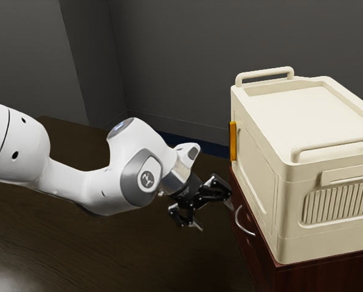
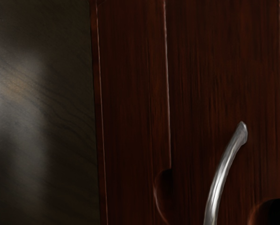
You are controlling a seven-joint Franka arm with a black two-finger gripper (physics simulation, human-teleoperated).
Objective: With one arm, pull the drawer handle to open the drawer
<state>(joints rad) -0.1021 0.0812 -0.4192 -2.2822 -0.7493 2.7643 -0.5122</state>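
Note:
My gripper stands open in the exterior view, its two fingers spread apart with nothing between them. Just beyond it, toward the exterior view's right, a curved silver handle is fixed to the dark red wooden drawer front. A gap separates the fingers from the handle. The wrist view has the same silver handle arching over the reddish-brown drawer front, its lower part cut off by the view's edge. Whether the drawer is fully shut, I cannot tell.
A large cream box with raised rails and an orange strip on its side sits on top of the red cabinet. Dark wood-grained surface extends below the arm.

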